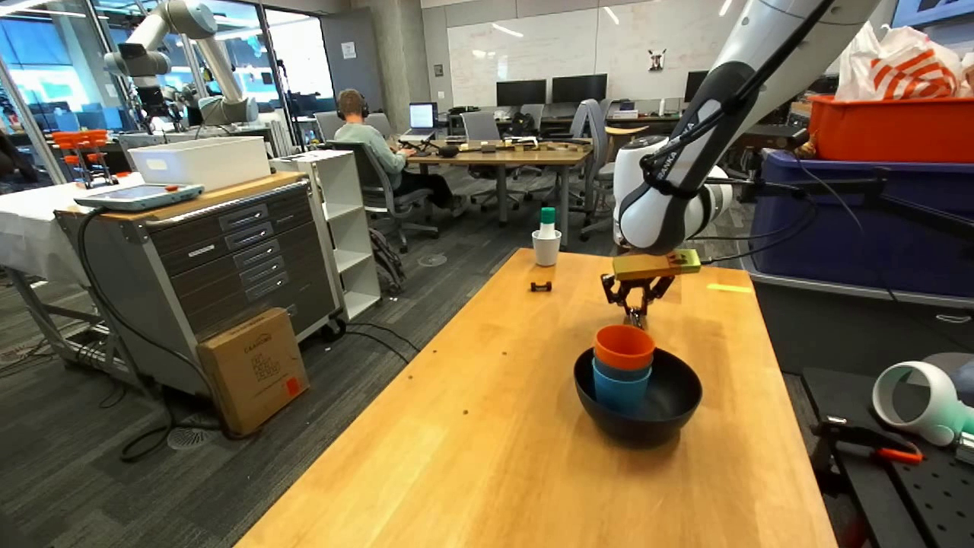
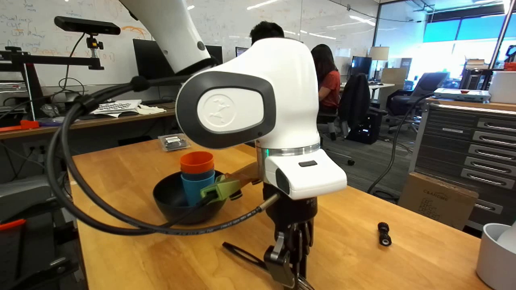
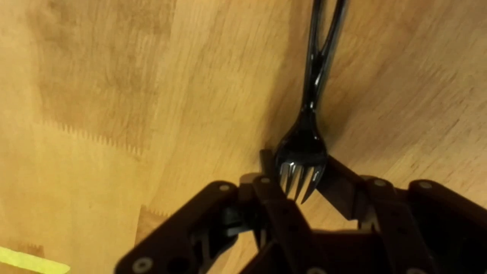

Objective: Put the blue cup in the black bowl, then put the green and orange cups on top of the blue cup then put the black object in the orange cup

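- At the gripper (image 3: 298, 158): jaws set narrow about the head of one black fork (image 3: 312, 95); whether clenched on it or merely straddling, cannot be told.
- Long axis of same: tines toward the gripper, handle leading away, low at the table (image 2: 342, 241), toward the black bowl (image 1: 666, 417); likely to need tipping upright.
- Bowl contents: blue cup (image 1: 620, 396), green cup (image 1: 621, 372), orange cup (image 1: 624, 348), stacked upward in that order; orange cup presumably the fork's destination.

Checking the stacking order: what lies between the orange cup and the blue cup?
The dark green cup, looking bluish: a band of it shows under the orange cup and above the blue cup in both exterior views.
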### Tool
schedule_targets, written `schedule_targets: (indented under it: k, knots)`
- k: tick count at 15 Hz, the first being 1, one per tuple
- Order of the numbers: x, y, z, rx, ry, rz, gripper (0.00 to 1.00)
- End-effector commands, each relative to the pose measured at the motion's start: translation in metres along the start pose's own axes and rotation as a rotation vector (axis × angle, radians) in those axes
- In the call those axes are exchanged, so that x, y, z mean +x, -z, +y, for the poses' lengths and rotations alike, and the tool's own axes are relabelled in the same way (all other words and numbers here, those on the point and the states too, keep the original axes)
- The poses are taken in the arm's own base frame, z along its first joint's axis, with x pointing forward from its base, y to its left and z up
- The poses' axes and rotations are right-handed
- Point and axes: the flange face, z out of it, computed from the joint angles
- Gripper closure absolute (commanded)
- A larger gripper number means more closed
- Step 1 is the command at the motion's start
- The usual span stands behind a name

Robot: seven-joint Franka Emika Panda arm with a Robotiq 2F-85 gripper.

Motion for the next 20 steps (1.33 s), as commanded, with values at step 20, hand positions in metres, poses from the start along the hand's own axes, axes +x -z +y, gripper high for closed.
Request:
schedule_targets:
  k: [20]
  knots:
    - [-0.065, 0.204, -0.101, 0.402, 0.210, -0.211, 0.89]
